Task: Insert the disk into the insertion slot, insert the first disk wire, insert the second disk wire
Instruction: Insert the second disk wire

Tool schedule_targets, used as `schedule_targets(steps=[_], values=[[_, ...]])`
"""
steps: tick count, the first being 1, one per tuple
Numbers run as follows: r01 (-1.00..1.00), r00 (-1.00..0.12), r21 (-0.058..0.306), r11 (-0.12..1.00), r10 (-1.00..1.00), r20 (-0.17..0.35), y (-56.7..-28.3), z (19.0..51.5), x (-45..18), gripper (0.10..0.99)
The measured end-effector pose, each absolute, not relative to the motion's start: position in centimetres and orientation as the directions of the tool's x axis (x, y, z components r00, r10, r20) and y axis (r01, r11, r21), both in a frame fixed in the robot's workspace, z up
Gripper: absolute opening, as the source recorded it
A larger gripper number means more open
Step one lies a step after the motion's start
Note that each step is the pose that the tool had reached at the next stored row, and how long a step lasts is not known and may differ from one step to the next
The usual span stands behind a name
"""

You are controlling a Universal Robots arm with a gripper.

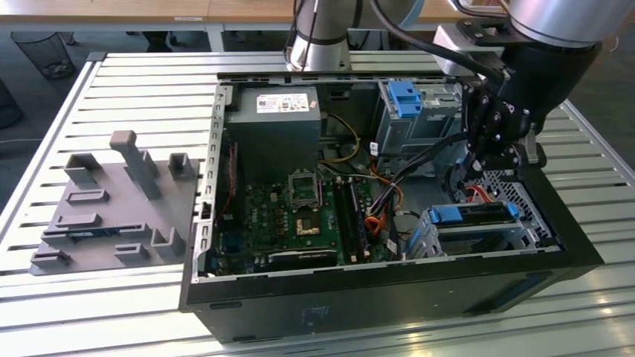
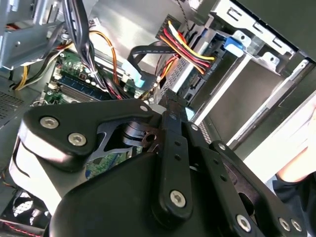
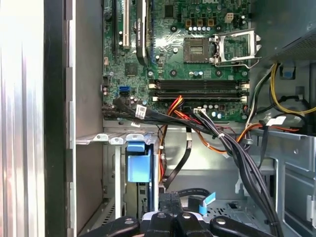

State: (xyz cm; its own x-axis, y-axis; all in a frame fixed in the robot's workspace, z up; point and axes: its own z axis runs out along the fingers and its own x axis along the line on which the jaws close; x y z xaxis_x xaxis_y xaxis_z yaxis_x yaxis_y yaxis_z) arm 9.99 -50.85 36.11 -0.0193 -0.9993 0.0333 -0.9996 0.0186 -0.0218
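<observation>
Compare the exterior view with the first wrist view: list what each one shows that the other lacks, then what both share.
Exterior view adds a grey fixture plate and the arm. First wrist view adds a black flat cable with a pale-blue plug. Both share the motherboard, its CPU socket, and the blue-framed disk seated in the slot.
</observation>
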Motion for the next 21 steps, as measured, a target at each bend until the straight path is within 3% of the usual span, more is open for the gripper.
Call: schedule_targets(steps=[19, 21], values=[[-1.000, -0.019, -0.021, 0.019, -0.999, 0.030, -49.4, 36.2, 9.7, 0.106], [-1.000, -0.019, -0.021, 0.019, -0.999, 0.030, -49.2, 36.2, 9.6, 0.173]])
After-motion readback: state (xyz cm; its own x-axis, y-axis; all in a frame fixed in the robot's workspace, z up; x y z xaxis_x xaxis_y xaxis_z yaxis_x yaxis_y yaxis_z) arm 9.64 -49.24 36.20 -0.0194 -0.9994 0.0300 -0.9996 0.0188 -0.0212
